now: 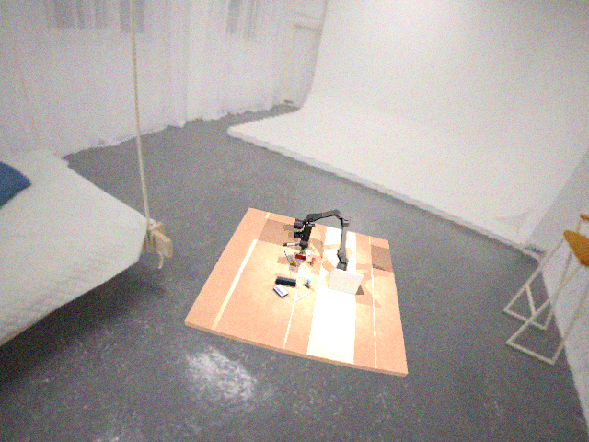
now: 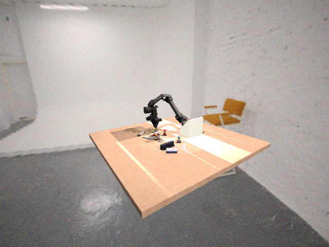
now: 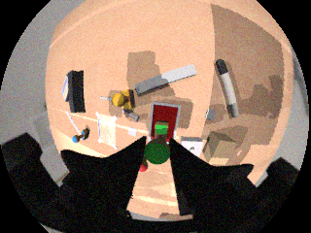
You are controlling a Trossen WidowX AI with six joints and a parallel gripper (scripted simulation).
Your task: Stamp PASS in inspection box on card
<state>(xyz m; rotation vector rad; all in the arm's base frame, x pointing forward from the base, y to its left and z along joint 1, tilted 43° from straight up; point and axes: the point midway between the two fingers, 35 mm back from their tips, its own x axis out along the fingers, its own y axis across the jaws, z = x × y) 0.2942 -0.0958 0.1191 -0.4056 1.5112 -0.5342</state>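
My gripper [image 1: 303,248] [image 2: 156,128] [image 3: 157,147] is shut on the green stamp [image 3: 157,153], pointing down at the back of the bench. The stamp's bright green lower part overlaps the near end of the red ink pad [image 1: 300,256] [image 3: 165,113] in the wrist view; whether they touch I cannot tell. A white sheet [image 3: 107,130] with faint markings lies left of the pad. A small white piece [image 3: 190,146] with a dark mark is partly behind the right finger. Which of these is the card, and any lettering, I cannot make out.
A yellow stamp [image 3: 120,99], red stamp [image 1: 312,261] [image 2: 165,131] and blue stamp [image 2: 178,139] [image 3: 80,136] stand around. A grey bar [image 3: 165,80], marker [image 3: 226,89], brown block [image 3: 220,146], black block [image 1: 285,281] [image 2: 166,145] and upright white panel [image 1: 345,281] [image 2: 192,127] are nearby.
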